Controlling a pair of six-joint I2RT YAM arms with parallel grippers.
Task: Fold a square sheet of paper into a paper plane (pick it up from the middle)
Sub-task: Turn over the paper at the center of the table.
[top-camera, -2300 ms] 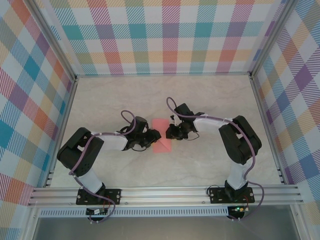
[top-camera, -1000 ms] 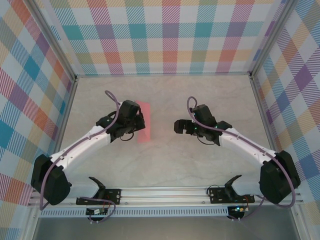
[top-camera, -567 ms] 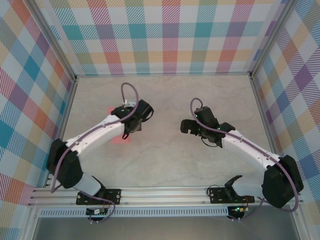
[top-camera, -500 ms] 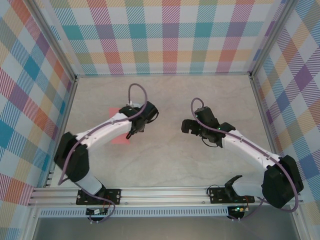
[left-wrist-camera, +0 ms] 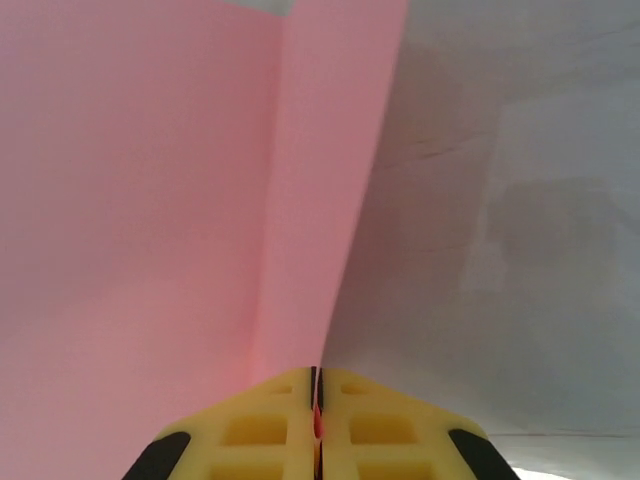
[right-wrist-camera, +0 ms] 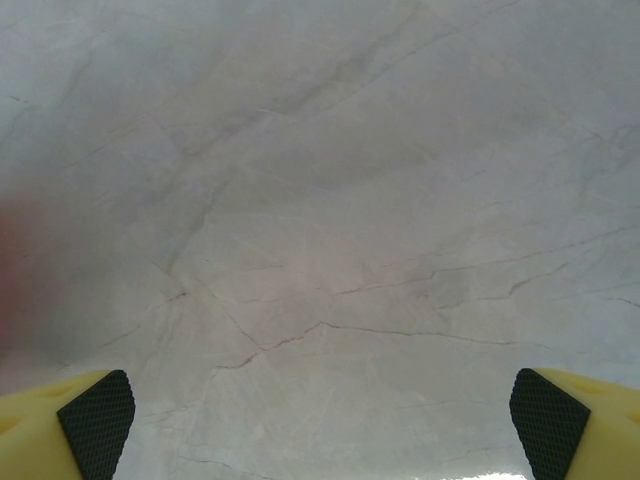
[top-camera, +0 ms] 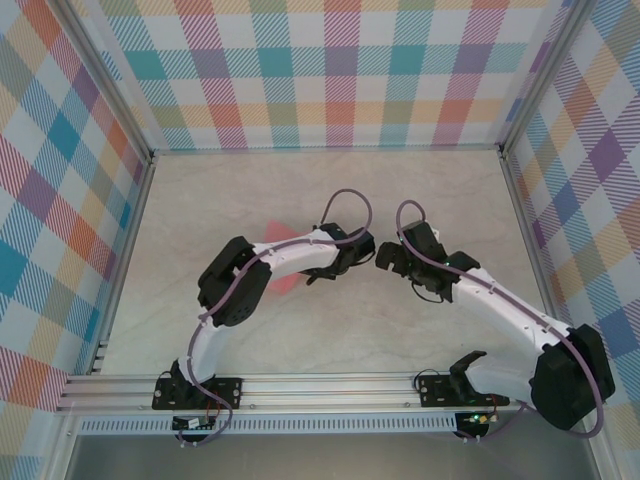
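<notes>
The square sheet of paper [left-wrist-camera: 150,200] is salmon pink and carries a lengthwise crease. It rises from the yellow fingers [left-wrist-camera: 250,430] of my left gripper [left-wrist-camera: 316,385], which is shut on its edge. In the top view the paper [top-camera: 287,281] shows partly from under the left forearm, left of the table's middle, with the left gripper [top-camera: 345,256] at the arm's end. My right gripper [top-camera: 384,262] faces it from the right, a short gap away. In the right wrist view the right gripper [right-wrist-camera: 320,410] is open over bare marble, with nothing between its pads [right-wrist-camera: 95,420].
The marble table [top-camera: 330,190] is boxed in by plaid walls [top-camera: 330,70] at the back and both sides. An aluminium rail [top-camera: 330,385] with the arm bases runs along the near edge. A faint pink blur [right-wrist-camera: 15,270] touches the right wrist view's left edge.
My left arm has turned its gripper near the table's middle, carrying the paper along. The right gripper has opened and moved up and to the right.
</notes>
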